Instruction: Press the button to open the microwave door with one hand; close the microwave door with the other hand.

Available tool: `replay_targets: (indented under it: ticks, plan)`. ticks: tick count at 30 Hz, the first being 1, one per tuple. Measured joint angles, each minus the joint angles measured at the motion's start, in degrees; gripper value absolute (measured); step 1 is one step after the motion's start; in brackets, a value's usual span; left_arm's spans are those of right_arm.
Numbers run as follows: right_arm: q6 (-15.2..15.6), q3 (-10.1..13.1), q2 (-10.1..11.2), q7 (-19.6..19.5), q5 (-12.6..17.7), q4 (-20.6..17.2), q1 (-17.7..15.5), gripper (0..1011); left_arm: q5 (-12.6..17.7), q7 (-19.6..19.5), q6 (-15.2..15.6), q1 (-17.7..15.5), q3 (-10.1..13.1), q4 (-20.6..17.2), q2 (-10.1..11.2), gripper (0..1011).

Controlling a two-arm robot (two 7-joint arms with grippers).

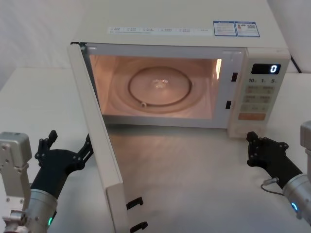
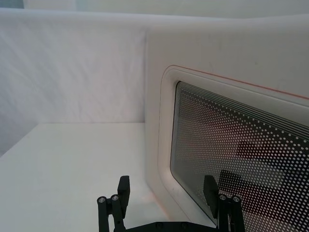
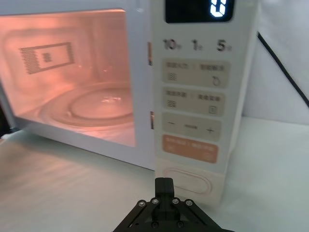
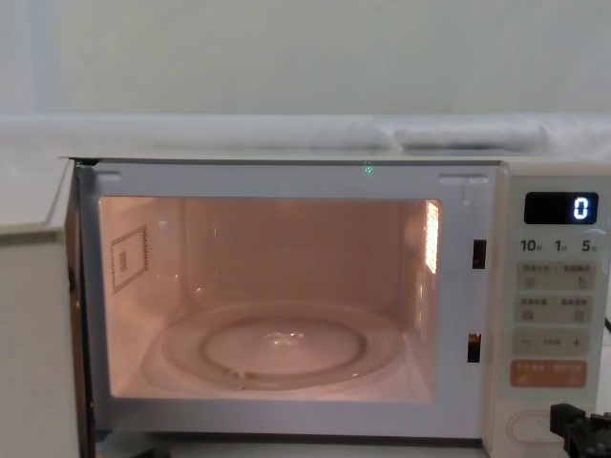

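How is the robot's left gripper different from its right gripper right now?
The left gripper is open, with fingers spread beside the outside of the swung-open microwave door; the right gripper is shut. The left sits by the door's window; the right sits just before the button under the orange key. Both are matte black.

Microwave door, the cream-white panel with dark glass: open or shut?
Open: the cream-white microwave door stands swung out on its left hinge, exposing the lit cavity and glass turntable.
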Motion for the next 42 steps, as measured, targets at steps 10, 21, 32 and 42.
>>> replay_targets:
  ticks: [10,21,32,42]
  plan:
    - [-3.64,-0.92,3.00,2.58,1.40,-1.73,-1.50,61,0.00,0.00,0.00,0.00,0.00,0.00,0.00,1001]
    - [-9.02,-1.08,4.59,4.68,3.73,-1.59,-2.48,384,0.00,-0.01,0.00,0.00,0.00,0.00,0.00,1001]
    - [-10.93,-1.92,5.69,4.20,1.94,-0.86,-2.75,745,0.00,0.00,0.00,0.00,0.00,0.00,0.00,1001]
    - [-10.94,-2.51,6.30,3.91,0.24,-0.51,-2.84,1002,0.00,0.00,0.00,0.00,0.00,0.00,0.00,1001]
